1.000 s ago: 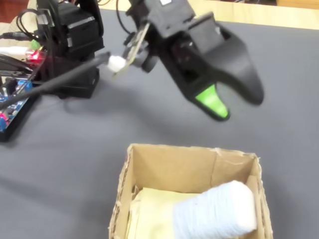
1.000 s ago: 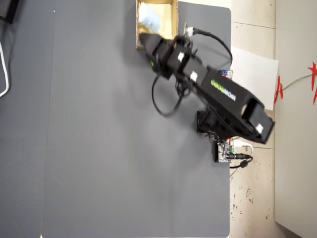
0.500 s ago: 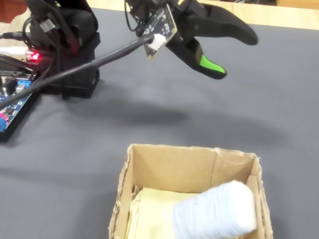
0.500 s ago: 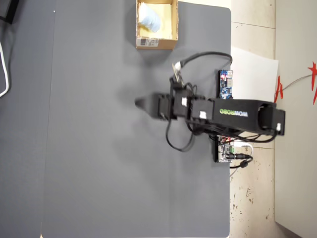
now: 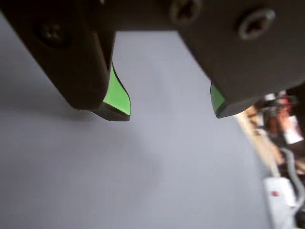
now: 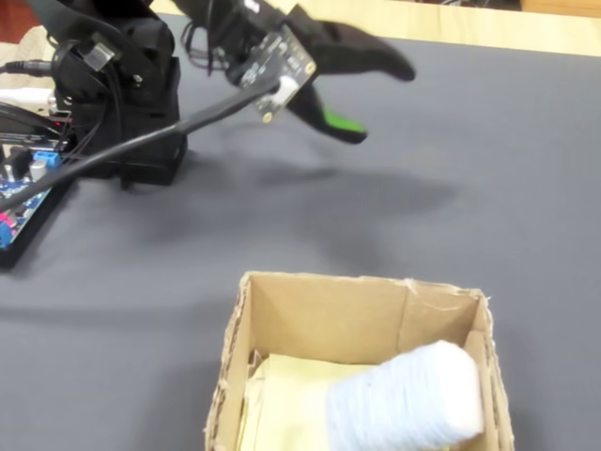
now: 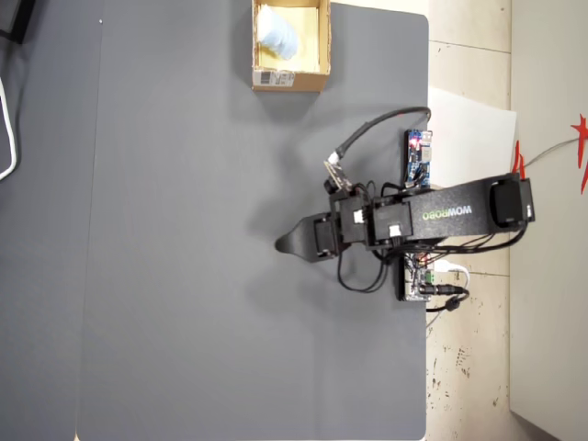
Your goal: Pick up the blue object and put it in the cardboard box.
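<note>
The pale blue ribbed roll (image 6: 408,398) lies inside the cardboard box (image 7: 289,80) at the desk's top edge in the overhead view. It looks soft and light, best pinched across its middle. The gripper (image 5: 169,107) hangs empty, jaws parted, over bare desk (image 7: 184,276).

Black plastic arm (image 7: 432,216) with green lettering, looping black cable (image 7: 372,133), gripper (image 5: 169,109) — bright green pads, cross-head screws

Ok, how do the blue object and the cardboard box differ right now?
The blue object is pale, soft and ribbed; the cardboard box is tan, stiff and flat-sided. The blue object is a stubby roll lying tilted; the cardboard box is a rectangular open-topped container, clearly wider. The blue object sits inside the cardboard box. Neither is touched by the gripper.
</note>
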You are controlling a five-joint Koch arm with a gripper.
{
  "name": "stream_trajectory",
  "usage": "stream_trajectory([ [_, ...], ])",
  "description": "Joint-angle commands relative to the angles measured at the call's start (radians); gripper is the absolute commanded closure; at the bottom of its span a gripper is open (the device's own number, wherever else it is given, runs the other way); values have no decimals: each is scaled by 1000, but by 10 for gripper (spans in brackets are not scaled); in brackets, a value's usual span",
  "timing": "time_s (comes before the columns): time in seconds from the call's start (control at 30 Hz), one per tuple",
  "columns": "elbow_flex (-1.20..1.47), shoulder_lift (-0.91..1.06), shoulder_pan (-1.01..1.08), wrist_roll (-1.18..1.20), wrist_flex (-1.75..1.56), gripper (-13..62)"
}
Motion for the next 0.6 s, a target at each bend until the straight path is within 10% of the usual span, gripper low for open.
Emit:
stream_trajectory([
  [0.0, -6, 86, -14, 31, -109, 156],
  [0.57, 173, 87, -3, 37, -133, 153],
])
